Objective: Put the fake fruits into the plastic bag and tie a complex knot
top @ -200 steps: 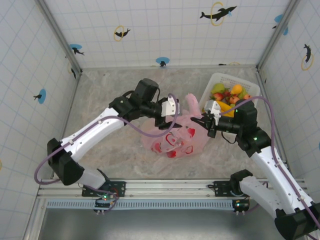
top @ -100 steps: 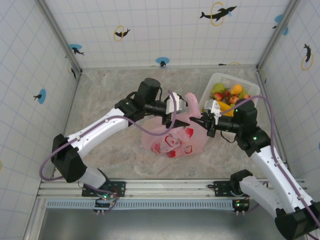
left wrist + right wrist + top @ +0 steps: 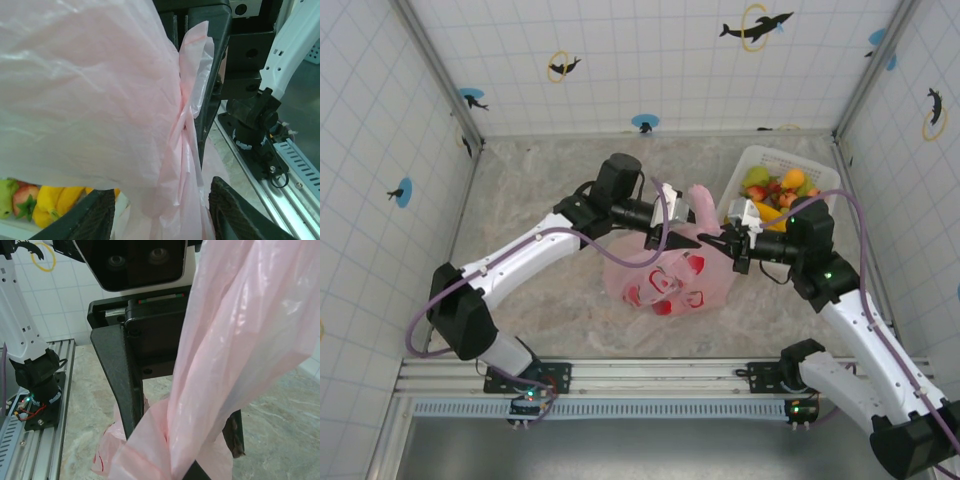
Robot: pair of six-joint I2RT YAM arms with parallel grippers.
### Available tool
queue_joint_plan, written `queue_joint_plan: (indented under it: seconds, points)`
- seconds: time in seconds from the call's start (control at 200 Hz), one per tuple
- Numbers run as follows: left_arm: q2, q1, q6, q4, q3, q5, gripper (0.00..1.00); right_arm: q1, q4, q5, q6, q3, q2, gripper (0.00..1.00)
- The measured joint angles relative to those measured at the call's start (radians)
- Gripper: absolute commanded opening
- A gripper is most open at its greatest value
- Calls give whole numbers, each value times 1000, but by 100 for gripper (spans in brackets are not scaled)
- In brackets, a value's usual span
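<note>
Both at the plastic bag (image 3: 665,285): left end effector (image 3: 161,212) spread, right end effector (image 3: 713,238) pinching it, basket (image 3: 760,157) beside.

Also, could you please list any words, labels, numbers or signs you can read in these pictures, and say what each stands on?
None can be read.
The pink plastic bag shows red shapes, but no legible lettering.
The wall decals are dolphins with rings, not text.

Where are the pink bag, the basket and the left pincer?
pink bag (image 3: 665,285): top view, printed belly of the bag.
basket (image 3: 770,153): top view, far rim.
left pincer (image 3: 161,189): left wrist view, midway between its fingertips, over the bag's twisted strip.
</note>
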Motion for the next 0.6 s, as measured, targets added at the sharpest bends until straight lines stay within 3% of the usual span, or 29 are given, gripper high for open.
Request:
queue_joint_plan:
  seconds: [0.29,0.52,0.601]
  points:
    - [10,0,5,-19,9,32,15,4,35,4,18,-1,12,4]
    - [10,2,8,-42,10,30,10,3,41,9,19,-1,12,6]
    - [10,2,9,-46,10,29,3,3,41,10,21,-1,13,7]
